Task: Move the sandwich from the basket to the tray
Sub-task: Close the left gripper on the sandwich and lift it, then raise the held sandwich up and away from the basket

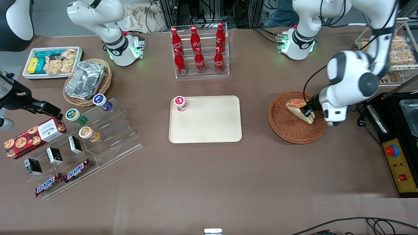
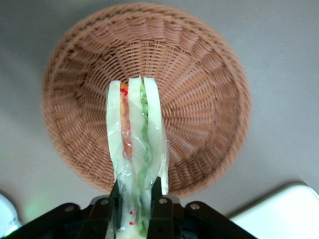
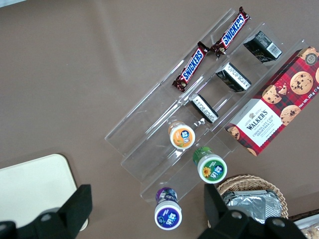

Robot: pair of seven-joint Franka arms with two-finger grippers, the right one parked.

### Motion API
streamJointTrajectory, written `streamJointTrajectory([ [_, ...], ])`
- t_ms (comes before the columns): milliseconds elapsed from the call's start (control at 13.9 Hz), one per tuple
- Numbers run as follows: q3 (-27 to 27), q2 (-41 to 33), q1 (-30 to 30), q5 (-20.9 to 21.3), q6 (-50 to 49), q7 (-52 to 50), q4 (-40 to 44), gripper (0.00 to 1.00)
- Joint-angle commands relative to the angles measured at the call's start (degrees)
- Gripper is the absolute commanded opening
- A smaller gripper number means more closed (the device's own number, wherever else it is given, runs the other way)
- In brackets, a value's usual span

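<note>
Table [image 1: 202, 182]: brown cloth is covering the whole work surface.
Tray [image 1: 209, 130]: cream rectangle is lying mid-table, well apart from the basket, toward the parked arm's end from it. Most of its surface is showing bare.
Basket [image 1: 287, 127]: round reddish-brown wicker is sitting toward the working arm's end of the table. Nothing else is showing inside it in the wrist view.
Sandwich [image 2: 135, 149]: wrapped wedge is hanging cut edge outward, green and red-orange layers showing. It is appearing lifted clear of the basket floor, directly above the weave.
Gripper [image 1: 308, 112]: it is hovering over the basket with both fingers [image 2: 160, 206] pinching the wedge's thick end, so the claw is gripping the sandwich.
Step in hand: the pick looks done; the carry out of the basket is getting under way, by my reading.
Next move: it is calling for enough height to clear the wicker rim, then travel sideways to the tray and a gentle lowering onto bare surface.
In the way: a small red-lidded cup [image 1: 180, 103] is standing on the tray's far corner; best avoided when setting down.
Other things: a clear rack of red bottles [image 1: 199, 49] is standing farther from the front camera than the tray, off the likely path.
</note>
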Motion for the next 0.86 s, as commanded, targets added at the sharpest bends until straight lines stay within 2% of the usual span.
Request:
streamJointTrajectory([
  [0, 1.9, 0.7, -0.2, 2.1, -12.5, 3.8, 12.2, 0.0],
  [360, 7.7, 0.2, -0.3, 2.6, -30.2, 19.6, 27.5, 0.0],
  [505, 7.8, 0.1, -0.2, 4.5, -31.9, 21.3, 28.7, 0.0],
  [793, 7.2, -0.6, -0.7, 4.3, -32.1, 22.1, 28.6, 0.0],
])
